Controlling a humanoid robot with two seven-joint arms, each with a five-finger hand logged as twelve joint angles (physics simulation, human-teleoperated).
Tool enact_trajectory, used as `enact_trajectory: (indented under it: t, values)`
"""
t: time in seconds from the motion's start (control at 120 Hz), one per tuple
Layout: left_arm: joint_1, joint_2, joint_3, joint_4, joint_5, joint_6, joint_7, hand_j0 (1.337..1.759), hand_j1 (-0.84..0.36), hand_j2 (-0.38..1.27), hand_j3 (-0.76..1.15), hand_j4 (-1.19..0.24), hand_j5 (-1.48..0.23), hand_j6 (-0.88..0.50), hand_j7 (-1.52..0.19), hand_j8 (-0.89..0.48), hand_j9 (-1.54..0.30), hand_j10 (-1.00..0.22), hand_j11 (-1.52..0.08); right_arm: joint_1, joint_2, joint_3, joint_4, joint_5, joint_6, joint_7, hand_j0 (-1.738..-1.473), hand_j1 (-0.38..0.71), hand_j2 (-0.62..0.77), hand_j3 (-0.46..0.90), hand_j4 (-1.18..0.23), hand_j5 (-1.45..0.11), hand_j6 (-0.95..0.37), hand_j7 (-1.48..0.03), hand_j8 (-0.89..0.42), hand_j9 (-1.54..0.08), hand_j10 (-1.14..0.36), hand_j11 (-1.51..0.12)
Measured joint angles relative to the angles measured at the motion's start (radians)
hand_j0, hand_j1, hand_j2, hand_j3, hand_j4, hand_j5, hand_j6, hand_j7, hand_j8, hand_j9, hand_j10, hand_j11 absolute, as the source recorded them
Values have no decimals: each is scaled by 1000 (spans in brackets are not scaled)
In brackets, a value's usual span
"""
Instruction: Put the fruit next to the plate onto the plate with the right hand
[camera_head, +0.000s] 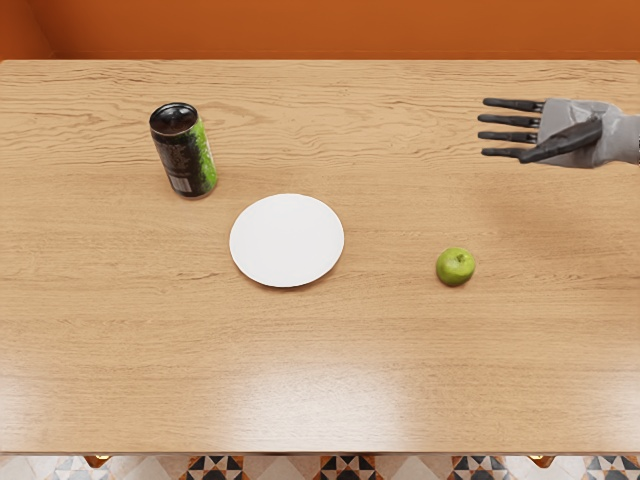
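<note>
A small green apple lies on the wooden table, to the right of a white round plate that has nothing on it. My right hand comes in from the right edge, hovering above and behind the apple, well apart from it. Its dark fingers are stretched out flat toward the left and hold nothing. The left hand does not show.
A green and black drink can stands upright at the back left of the plate. The table's far edge meets an orange wall; its front edge runs along the bottom of the view.
</note>
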Motion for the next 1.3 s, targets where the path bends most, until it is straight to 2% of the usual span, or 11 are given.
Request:
enact_trajectory:
  t: [0.167, 0.225, 0.325, 0.4, 0.508, 0.583, 0.65, 0.767, 0.967, 1.108, 1.3]
  values:
    - [0, 0, 0, 0, 0, 0, 0, 1658, 69, 47, 0, -234, -304, -234, -304, -234, -304, -234, -304, 7, 1, 9, 12, -8, 0, -2, -1658, -314, -6, 0, -26, -37, -25, -38, -26, -37, -26, -37]
    - [0, 0, 0, 0, 0, 0, 0, 1658, 69, 47, 0, -234, -304, -234, -304, -234, -304, -234, -304, 11, -1, 14, 24, -69, 0, 0, -1658, -314, -6, 0, -26, -37, -25, -38, -26, -38, -27, -38]
    - [0, 0, 0, 0, 0, 0, 0, 1658, 69, 47, 0, -234, -304, -234, -304, -234, -304, -234, -304, 40, -19, 31, 93, -335, 0, 103, -1658, -313, -6, 0, -28, -39, -27, -39, -28, -39, -28, -39]
    - [0, 0, 0, 0, 0, 0, 0, 1658, 69, 47, 0, -234, -304, -234, -304, -234, -304, -234, -304, 51, -53, 56, 224, -530, 0, 151, -1658, -311, -6, 0, -30, -41, -29, -41, -30, -41, -30, -41]
    - [0, 0, 0, 0, 0, 0, 0, 1658, 69, 47, 0, -234, -304, -234, -304, -234, -304, -234, -304, 36, -94, 73, 425, -752, 0, 182, -1658, -309, -6, 0, -33, -44, -33, -44, -33, -44, -33, -44]
    - [0, 0, 0, 0, 0, 0, 0, 1658, 69, 47, 0, -234, -304, -234, -304, -234, -304, -234, -304, 2, -107, 75, 560, -892, -23, 194, -1658, -308, -6, 0, -36, -46, -36, -46, -35, -46, -35, -46]
    - [0, 0, 0, 0, 0, 0, 0, 1658, 69, 47, 0, -234, -304, -234, -304, -234, -304, -234, -304, -35, -116, 69, 674, -1000, -120, 198, -1658, -302, -7, 0, -41, -52, -41, -51, -41, -51, -40, -51]
    - [0, 0, 0, 0, 0, 0, 0, 1658, 69, 47, 0, -234, -304, -234, -304, -234, -304, -234, -304, -91, -121, 7, 796, -1138, -331, 198, -1658, -291, -9, 0, -51, -65, -52, -64, -52, -64, -51, -64]
    - [0, 0, 0, 0, 0, 0, 0, 1658, 69, 47, 0, -234, -304, -234, -304, -234, -304, -234, -304, -135, -97, -108, 859, -1264, -548, 193, -1658, -263, -13, 0, -76, -95, -78, -95, -77, -95, -75, -95]
    - [0, 0, 0, 0, 0, 0, 0, 1658, 69, 47, 0, -234, -304, -234, -304, -234, -304, -234, -304, -142, -61, -153, 866, -1288, -597, 170, -1658, -245, -15, 0, -92, -115, -94, -115, -92, -115, -91, -115]
    - [0, 0, 0, 0, 0, 0, 0, 1658, 69, 47, 0, -234, -304, -234, -304, -234, -304, -234, -304, -164, -46, -194, 869, -1331, -657, 162, -1658, -205, -22, 0, -125, -159, -127, -158, -126, -159, -125, -159]
